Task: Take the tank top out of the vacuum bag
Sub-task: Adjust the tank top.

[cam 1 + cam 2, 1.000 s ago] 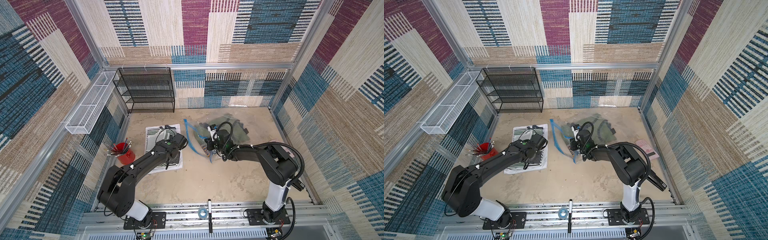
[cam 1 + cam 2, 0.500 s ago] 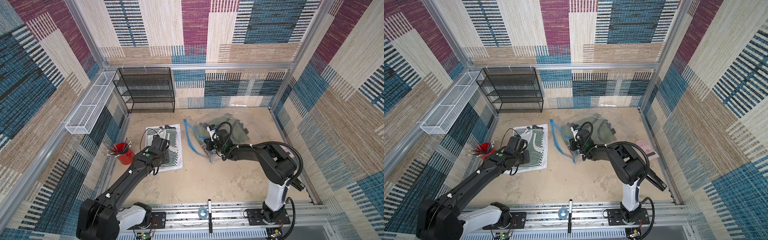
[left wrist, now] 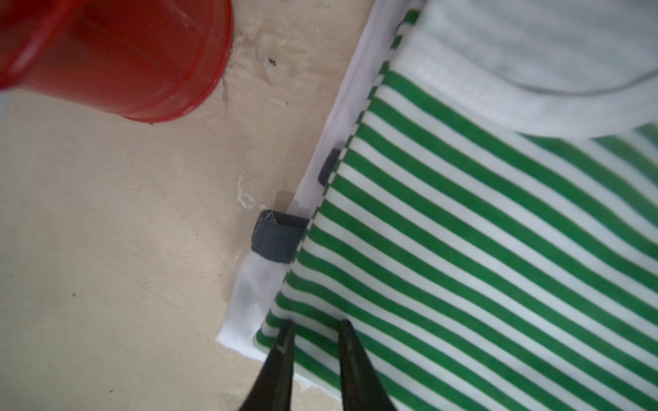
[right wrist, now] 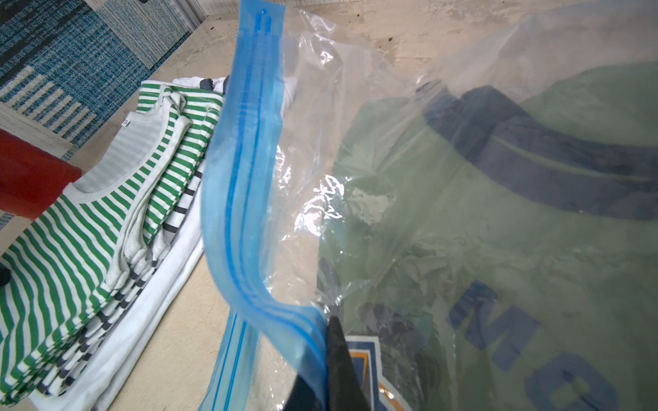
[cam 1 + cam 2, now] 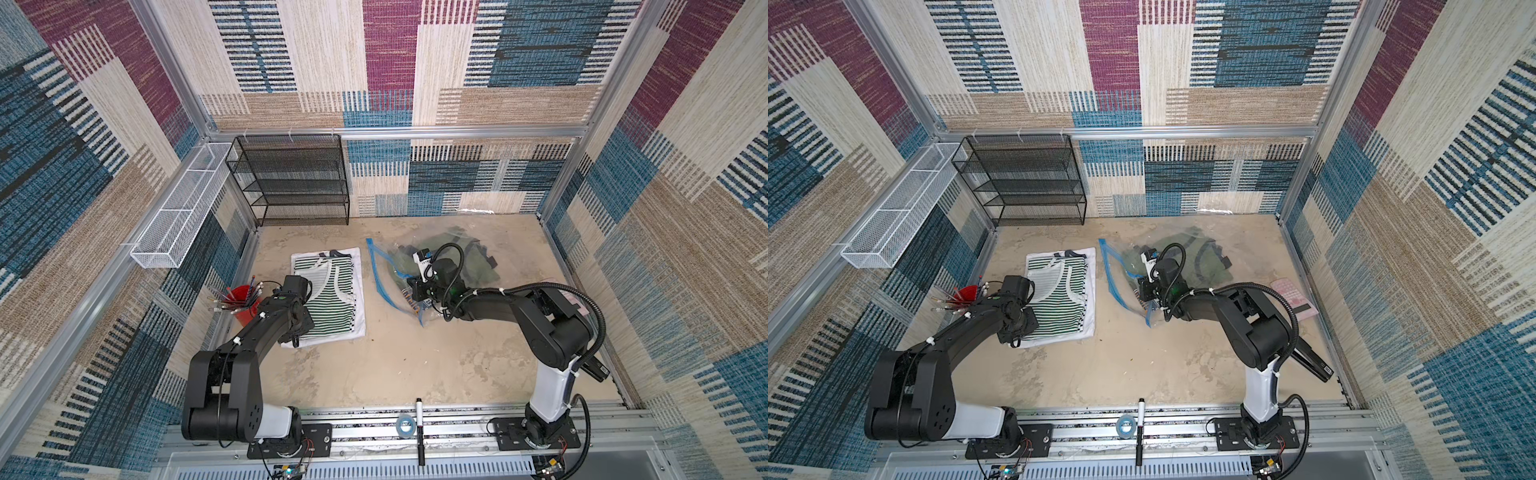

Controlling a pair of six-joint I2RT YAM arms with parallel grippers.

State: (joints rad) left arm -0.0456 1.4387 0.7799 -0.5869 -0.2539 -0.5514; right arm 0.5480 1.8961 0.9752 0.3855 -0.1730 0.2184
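The clear vacuum bag lies crumpled right of centre with a green, navy-lettered garment inside it. My right gripper is shut on the bag's blue zip strip and lifts that edge; in a top view it sits at the bag's near edge. Outside the bag, a green-and-white striped tank top lies flat on a stack of folded clothes. My left gripper hovers over the stack's near-left corner, its jaws a little apart and holding nothing.
A red cup of pencils stands just left of the stack, close to my left arm. A black mesh shelf and a white wire basket line the back left. A marker and a tape roll lie on the front rail.
My left arm has drawn back from the bag side of the stack to its near-left corner, uncovering the striped tank top. The right arm has stayed put on the zip strip.
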